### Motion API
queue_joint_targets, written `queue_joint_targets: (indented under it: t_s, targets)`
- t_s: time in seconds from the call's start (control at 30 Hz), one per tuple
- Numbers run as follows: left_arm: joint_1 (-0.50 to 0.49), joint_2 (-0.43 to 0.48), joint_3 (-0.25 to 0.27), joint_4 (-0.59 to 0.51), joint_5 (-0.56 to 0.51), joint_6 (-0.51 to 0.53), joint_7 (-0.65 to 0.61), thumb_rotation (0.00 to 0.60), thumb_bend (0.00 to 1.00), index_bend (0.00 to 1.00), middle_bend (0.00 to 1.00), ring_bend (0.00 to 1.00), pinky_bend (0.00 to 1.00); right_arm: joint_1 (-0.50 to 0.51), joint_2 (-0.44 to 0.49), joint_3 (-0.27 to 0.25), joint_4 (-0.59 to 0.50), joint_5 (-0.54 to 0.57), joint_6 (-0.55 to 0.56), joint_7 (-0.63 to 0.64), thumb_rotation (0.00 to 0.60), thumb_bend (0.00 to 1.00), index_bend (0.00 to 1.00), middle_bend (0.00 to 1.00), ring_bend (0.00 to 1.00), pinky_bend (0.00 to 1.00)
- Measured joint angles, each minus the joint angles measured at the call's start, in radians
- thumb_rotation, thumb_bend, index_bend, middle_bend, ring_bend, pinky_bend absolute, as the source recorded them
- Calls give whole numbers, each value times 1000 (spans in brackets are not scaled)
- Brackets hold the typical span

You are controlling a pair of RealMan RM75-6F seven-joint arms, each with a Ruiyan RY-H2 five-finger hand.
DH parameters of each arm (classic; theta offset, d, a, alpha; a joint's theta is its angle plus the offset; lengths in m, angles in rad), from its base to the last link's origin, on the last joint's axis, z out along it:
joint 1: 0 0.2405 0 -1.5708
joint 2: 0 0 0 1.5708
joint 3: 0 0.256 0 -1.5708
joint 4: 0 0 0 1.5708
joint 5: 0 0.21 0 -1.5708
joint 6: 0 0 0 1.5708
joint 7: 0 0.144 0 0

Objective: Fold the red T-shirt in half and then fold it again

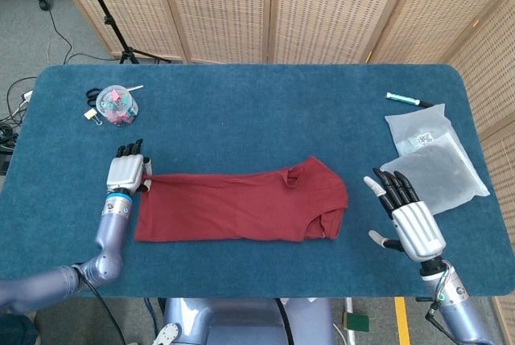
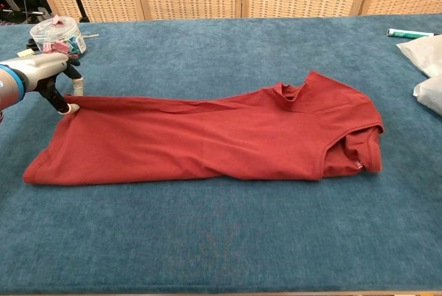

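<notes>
The red T-shirt lies folded lengthwise into a long band across the middle of the blue table, collar and sleeves at the right end. My left hand is at the band's far left corner and pinches the cloth there, which is drawn out toward it. My right hand hovers to the right of the sleeve end, apart from the shirt, palm down with fingers spread and nothing in it. The chest view does not show it.
A clear jar of coloured clips stands at the back left, with loose clips beside it. At the right lie a marker and two plastic bags. Wicker screens stand behind the table.
</notes>
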Motion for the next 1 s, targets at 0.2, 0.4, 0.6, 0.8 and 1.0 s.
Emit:
queue_joint_targets:
  t_s: [0.2, 0.4, 0.6, 0.8, 1.0]
  targets:
    - [6, 24, -2, 2, -7, -6, 4, 600, 525, 755, 0, 0, 0, -1, -1, 1, -2, 1, -4, -3, 600, 0, 0, 0, 0, 0]
    - [10, 67, -1, 15, -42, -24, 26, 600, 529, 762, 0, 0, 0, -1, 0, 1, -2, 2, -8, -3, 600, 0, 0, 0, 0, 0]
    - [13, 113, 6, 55, -85, -58, 55, 600, 535, 762, 0, 0, 0, -2, 0, 2, -2, 1, -8, -5, 600, 0, 0, 0, 0, 0]
    - [15, 139, 13, 151, -112, -131, 57, 600, 547, 763, 0, 0, 0, -1, -3, 2, -3, -1, -12, -15, 600, 0, 0, 0, 0, 0]
    - [15, 143, 21, 295, -124, -236, 34, 600, 551, 763, 0, 0, 0, -1, -9, 1, -3, -2, -16, -29, 600, 0, 0, 0, 0, 0]
